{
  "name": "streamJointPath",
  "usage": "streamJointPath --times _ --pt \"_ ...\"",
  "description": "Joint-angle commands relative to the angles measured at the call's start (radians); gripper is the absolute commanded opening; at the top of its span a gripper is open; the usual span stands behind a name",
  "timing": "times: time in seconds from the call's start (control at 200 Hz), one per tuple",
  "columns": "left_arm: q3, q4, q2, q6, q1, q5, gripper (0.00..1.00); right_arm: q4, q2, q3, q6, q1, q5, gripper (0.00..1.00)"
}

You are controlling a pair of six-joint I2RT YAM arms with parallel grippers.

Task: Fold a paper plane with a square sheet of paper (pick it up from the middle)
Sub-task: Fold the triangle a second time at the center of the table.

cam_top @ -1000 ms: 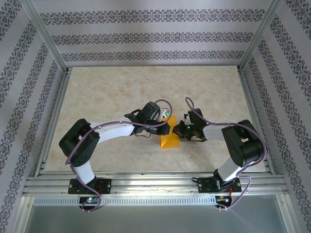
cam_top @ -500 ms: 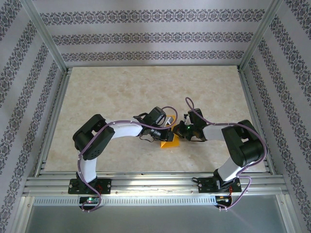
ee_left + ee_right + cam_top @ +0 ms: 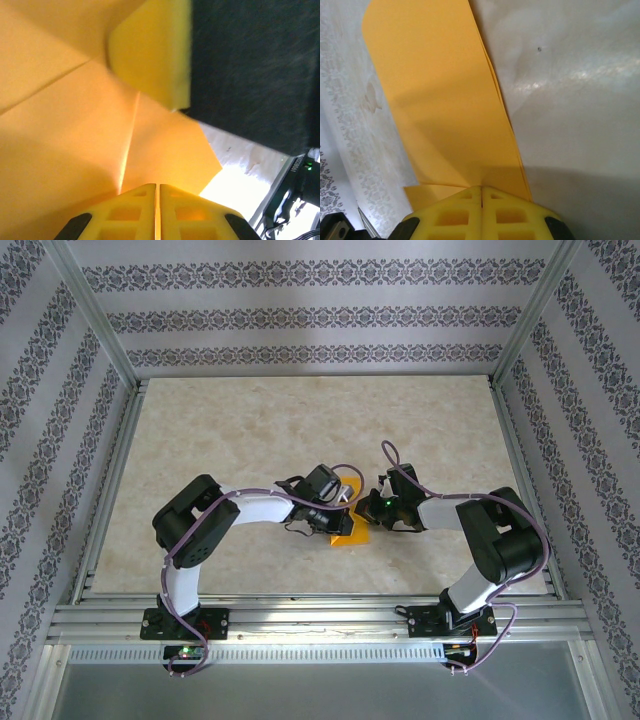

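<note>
The orange-yellow square sheet of paper (image 3: 349, 533), partly folded with creases, lies in the middle of the table between both arms. My left gripper (image 3: 342, 517) comes at it from the left. In the left wrist view, that gripper (image 3: 157, 187) is shut with only a narrow gap between its yellow fingers, and the creased sheet (image 3: 75, 125) spreads out beyond. My right gripper (image 3: 367, 511) reaches in from the right. Its fingers (image 3: 481, 189) are shut on a fold of the layered sheet (image 3: 440, 100). One right fingertip (image 3: 150, 50) sits close in front of the left camera.
The beige marbled table (image 3: 250, 430) is bordered by aluminium rails (image 3: 300, 615) in front and patterned walls on the other sides. Both arms' cables loop above the wrists near the centre.
The left arm's elbow has swung inward and its gripper has moved toward the near right over the paper. The orange shape has kept about the same extent, partly covered by the left gripper. The right arm has stayed still.
</note>
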Motion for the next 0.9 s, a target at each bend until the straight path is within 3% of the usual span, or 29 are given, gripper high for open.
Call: streamJointPath --times 0.0,0.61,0.894 --pt "-0.031 -0.033 0.004 0.023 -0.009 -0.016 0.09 -0.101 0.039 -0.038 -0.015 -0.015 0.056 0.00" --pt "-0.195 -0.013 -0.108 -0.013 -0.009 -0.011 0.09 -0.105 0.059 -0.045 -0.026 -0.029 0.058 0.00" --pt "-0.281 -0.024 -0.233 -0.020 -0.011 -0.040 0.05 -0.101 0.057 -0.048 -0.021 -0.030 0.058 0.00"
